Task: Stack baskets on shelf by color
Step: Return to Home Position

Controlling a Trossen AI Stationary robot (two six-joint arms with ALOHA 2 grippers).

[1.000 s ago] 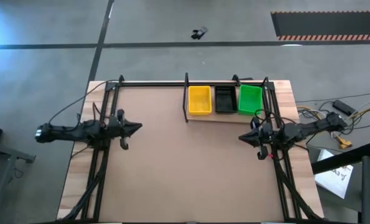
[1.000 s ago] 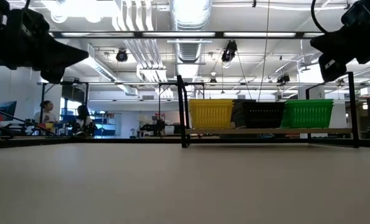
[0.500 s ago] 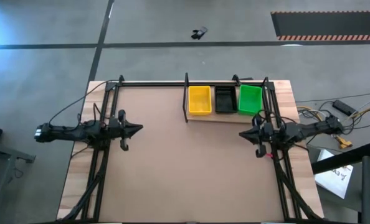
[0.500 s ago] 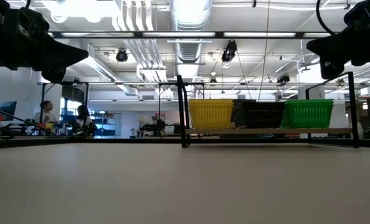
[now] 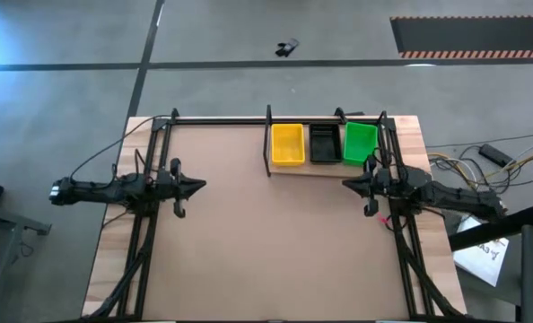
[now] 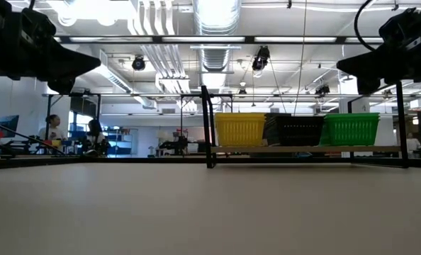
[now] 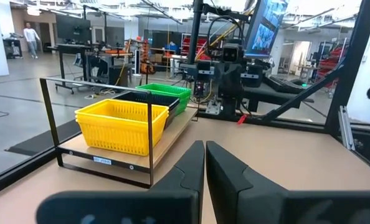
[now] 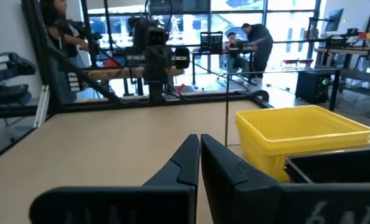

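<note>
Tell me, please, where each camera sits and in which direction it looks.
High view: above, straight down on the table; both arms show, left gripper, right gripper.
Low view: table height, level toward the shelf; both grippers at top corners.
Left wrist view: past its shut fingers toward the yellow basket.
Right wrist view: past its shut fingers, the opposite way.
Both wrist views share the yellow basket.

The high view looks straight down on the whole table (image 5: pixel 249 251), the low view level across it from the near edge, the wrist views face each other, and all share the far-edge yellow basket (image 5: pixel 287 144).
</note>
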